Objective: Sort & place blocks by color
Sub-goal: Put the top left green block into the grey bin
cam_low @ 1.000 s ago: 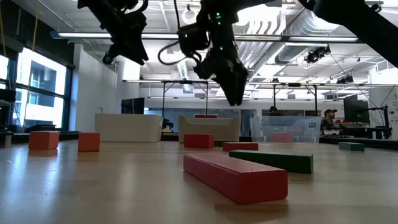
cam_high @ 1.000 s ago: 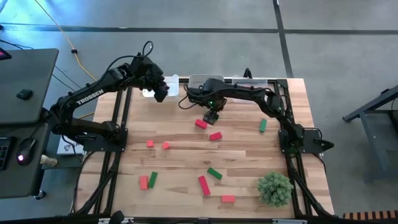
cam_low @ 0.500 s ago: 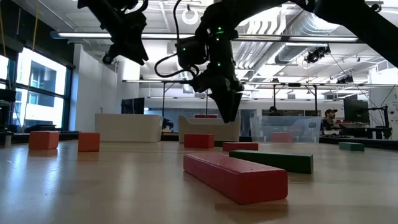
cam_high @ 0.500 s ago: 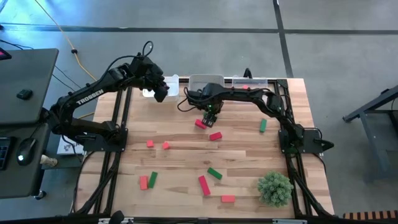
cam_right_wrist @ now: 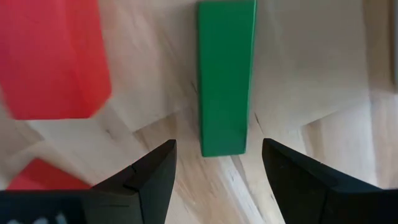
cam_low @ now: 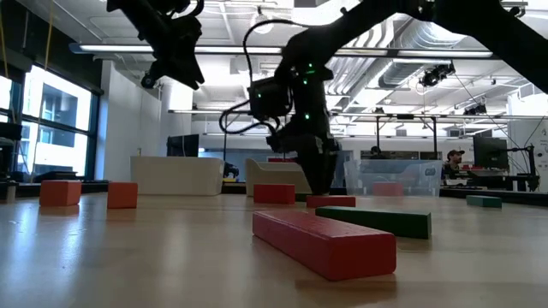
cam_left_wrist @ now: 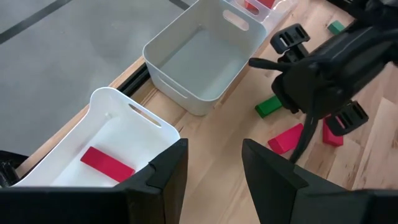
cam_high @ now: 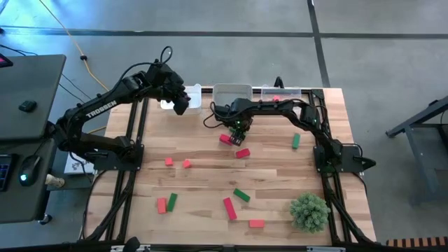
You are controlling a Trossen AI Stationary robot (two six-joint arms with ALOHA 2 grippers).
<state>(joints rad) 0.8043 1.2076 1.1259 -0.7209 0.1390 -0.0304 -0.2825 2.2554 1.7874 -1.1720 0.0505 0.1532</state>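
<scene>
Spread wide and empty, the right gripper (cam_right_wrist: pixel 214 171) straddles a green block (cam_right_wrist: pixel 225 74) lying on the table (cam_high: pixel 280 182) beside a red block (cam_right_wrist: pixel 53 59), aligned apparently for a grasp. Left gripper (cam_left_wrist: pixel 214 165), part open and empty, hovers above the white bin (cam_left_wrist: pixel 118 124) containing one red bar (cam_left_wrist: pixel 107 165).

The right gripper (cam_high: pixel 239 137) hangs low over the table's middle, fingers spread wide, empty. The left gripper (cam_high: pixel 181 106) hovers at the far edge, fingers parted
</scene>
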